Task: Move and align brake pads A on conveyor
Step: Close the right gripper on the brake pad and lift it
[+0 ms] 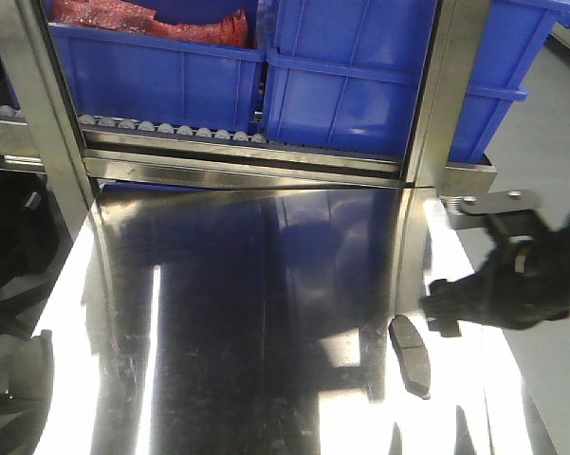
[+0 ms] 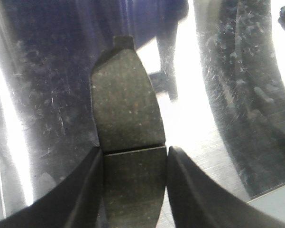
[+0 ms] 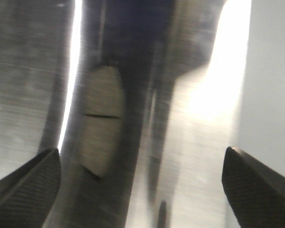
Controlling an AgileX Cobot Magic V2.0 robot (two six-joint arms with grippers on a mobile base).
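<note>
The far bins (image 1: 351, 85) are bright blue, and the left one holds red stuff (image 1: 152, 24). The tabletop (image 1: 266, 303) is shiny silver with white stripes of light. The brake pad (image 2: 128, 118) is dark grey with tiny pale specks. The left gripper (image 2: 135, 152) is black.

front view down onto steel tabletop (image 1: 266, 313), wrist views close (same surface)

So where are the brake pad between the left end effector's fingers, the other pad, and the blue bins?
Gripped brake pad (image 2: 125, 109), left wrist view: upper half, above the groove.
Other brake pad (image 1: 410, 353), front view: its middle.
Blue bins (image 1: 351, 95), front view: right bin's front wall.
</note>
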